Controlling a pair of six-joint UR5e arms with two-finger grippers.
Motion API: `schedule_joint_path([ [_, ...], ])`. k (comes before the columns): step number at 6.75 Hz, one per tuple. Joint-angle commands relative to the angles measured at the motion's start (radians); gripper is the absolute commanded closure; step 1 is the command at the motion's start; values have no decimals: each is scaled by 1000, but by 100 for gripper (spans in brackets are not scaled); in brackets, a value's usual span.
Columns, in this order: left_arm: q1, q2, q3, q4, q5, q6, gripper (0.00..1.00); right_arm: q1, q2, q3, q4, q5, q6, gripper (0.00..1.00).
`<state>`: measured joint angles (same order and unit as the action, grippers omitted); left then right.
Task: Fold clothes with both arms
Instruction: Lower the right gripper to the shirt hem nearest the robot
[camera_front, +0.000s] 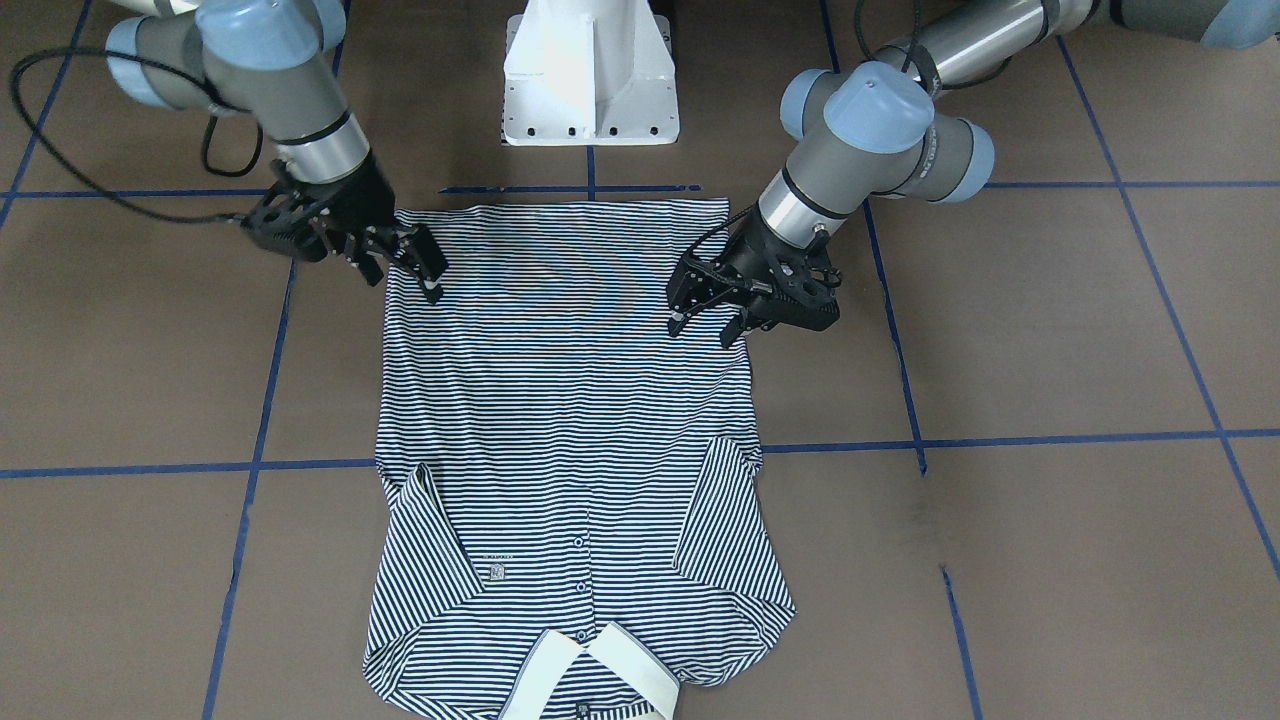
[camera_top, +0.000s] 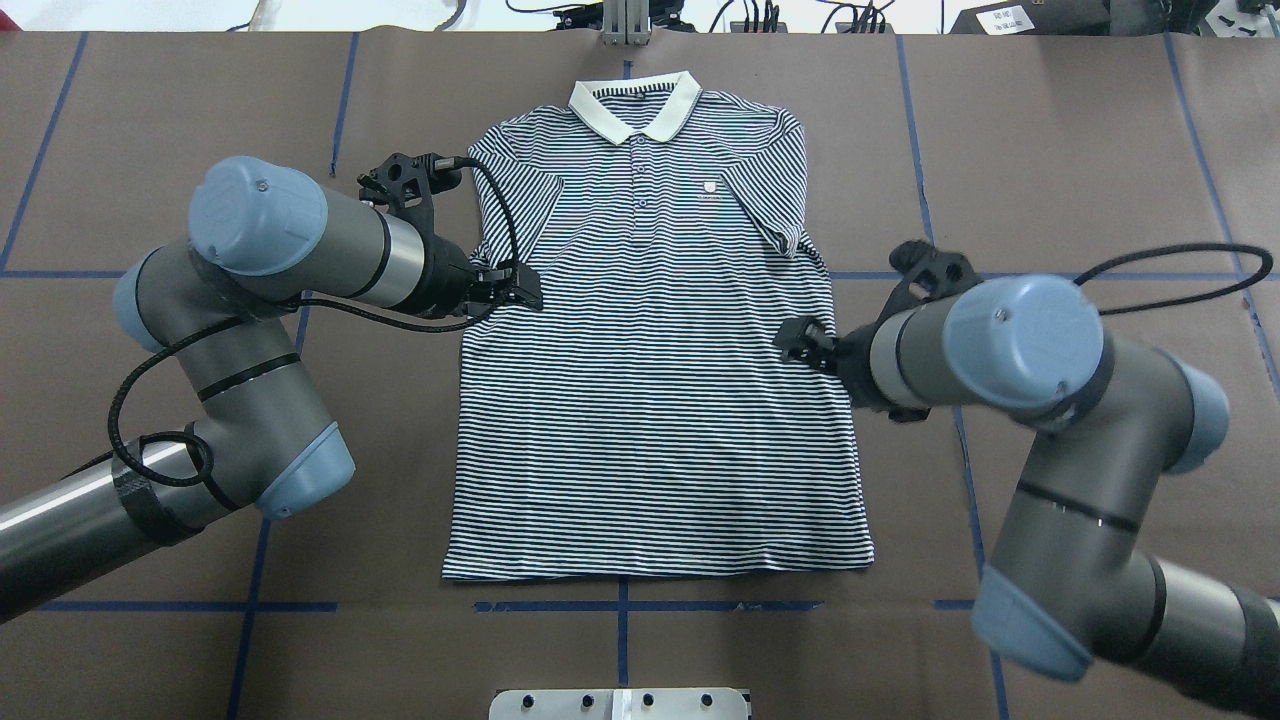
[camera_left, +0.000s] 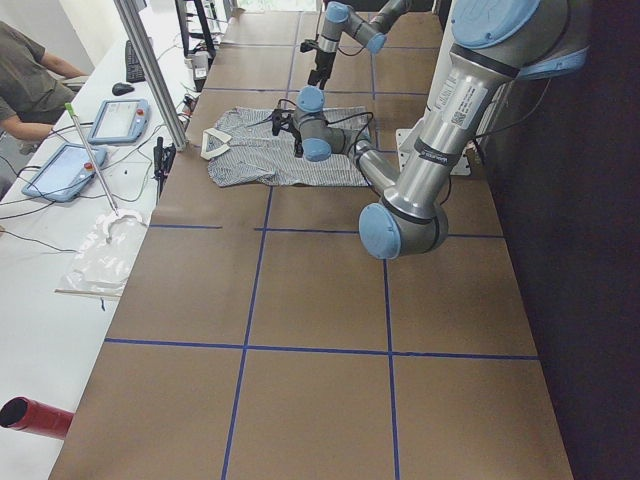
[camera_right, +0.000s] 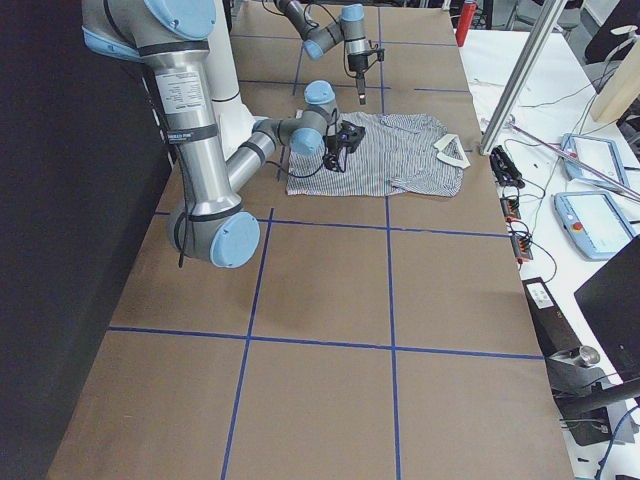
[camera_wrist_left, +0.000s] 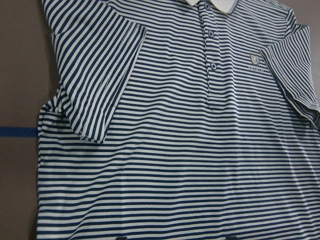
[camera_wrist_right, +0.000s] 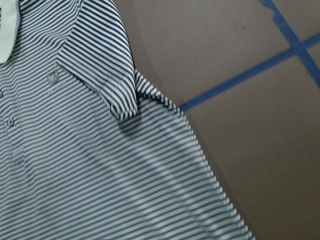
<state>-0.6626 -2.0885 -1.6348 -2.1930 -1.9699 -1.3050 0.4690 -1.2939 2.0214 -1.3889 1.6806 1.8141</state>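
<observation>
No readable text; chest logo (camera_wrist_left: 254, 61) on polo shirt (camera_wrist_left: 175, 150) too small; left arm label (camera_left: 463, 95) blurred.

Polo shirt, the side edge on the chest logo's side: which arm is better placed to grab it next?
Probably right. The right gripper is open at that edge of the polo shirt, just hemward of the folded-in sleeve; the left gripper is at the opposite edge.

**Camera layout, quick rundown**

Overhead cam looks down from the side of the white pedestal (camera_top: 620, 703); the front cam faces it, steeply down. Two side cams shoot along the desk (camera_left: 320, 300) from opposite ends. Both wrist cams sit close over the polo shirt (camera_wrist_left: 190, 150), sharing its chest logo (camera_wrist_left: 254, 60).
</observation>
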Motion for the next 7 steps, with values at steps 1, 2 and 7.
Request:
schedule_joint_path([
  [1,-11,25,1,-7,-4,3,27,-294,-10,97,-271,-312,219,16],
  [2,-11,27,3,-7,-4,1,27,-329,-14,94,-295,-323,266,16],
  [7,-11,28,4,-7,-4,0,27,-359,-88,54,-295,-312,284,21],
])
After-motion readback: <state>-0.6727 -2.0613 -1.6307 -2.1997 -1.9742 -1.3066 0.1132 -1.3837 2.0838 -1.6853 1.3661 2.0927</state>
